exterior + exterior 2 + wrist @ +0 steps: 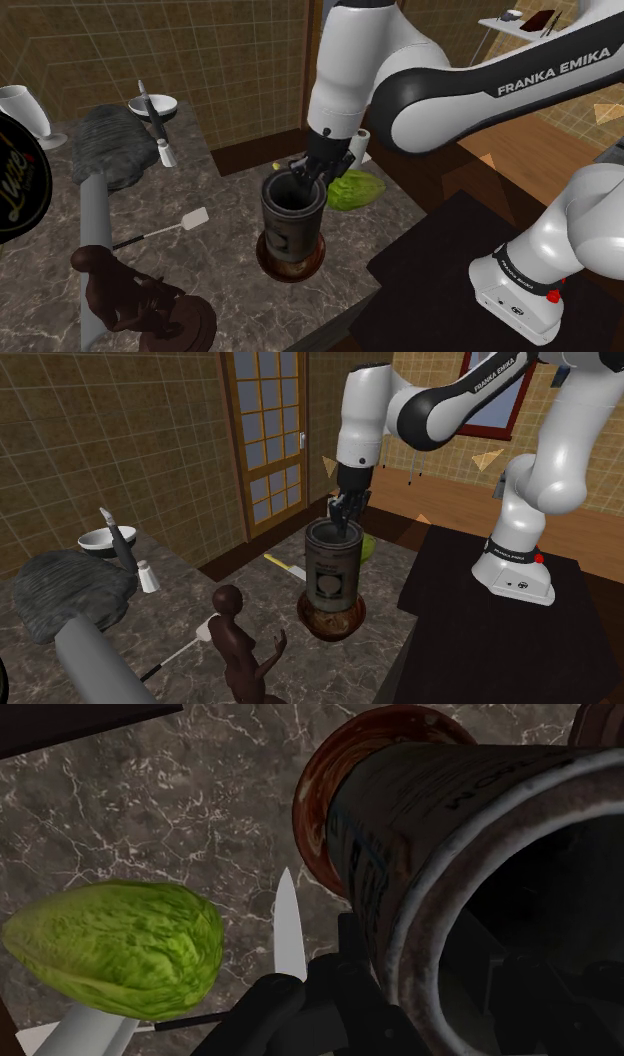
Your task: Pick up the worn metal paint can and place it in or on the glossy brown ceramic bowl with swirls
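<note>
One rusty paint can (293, 215) stands upright in one brown bowl (292, 275), one tool (312, 172) clamped on its rim.

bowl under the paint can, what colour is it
The bowl is glossy reddish brown; the wrist view shows it best.

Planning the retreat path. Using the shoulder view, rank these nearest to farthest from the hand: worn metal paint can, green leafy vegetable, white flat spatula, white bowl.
1. Worn metal paint can, right at the hand.
2. Green leafy vegetable, just to the shoulder view's right.
3. White flat spatula, off to the left.
4. White bowl, far upper left.
</note>
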Robot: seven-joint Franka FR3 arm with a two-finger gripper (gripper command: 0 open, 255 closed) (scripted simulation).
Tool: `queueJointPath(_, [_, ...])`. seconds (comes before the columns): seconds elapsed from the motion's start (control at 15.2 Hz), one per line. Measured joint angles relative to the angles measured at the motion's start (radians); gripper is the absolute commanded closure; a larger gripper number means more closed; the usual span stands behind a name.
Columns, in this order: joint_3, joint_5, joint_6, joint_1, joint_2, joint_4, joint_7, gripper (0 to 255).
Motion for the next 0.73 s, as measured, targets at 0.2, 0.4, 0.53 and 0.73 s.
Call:
queueJointPath(0.2, [0.003,-0.011,0.039,0.0,0.022,-0.019,0.008,255])
queueJointPath(0.4, [0.004,-0.018,0.075,0.001,0.038,-0.04,0.013,255])
queueJointPath(0.53, [0.004,-0.022,0.084,0.001,0.044,-0.043,0.014,255])
queueJointPath(0.73, [0.004,-0.023,0.087,0.001,0.046,-0.044,0.015,255])
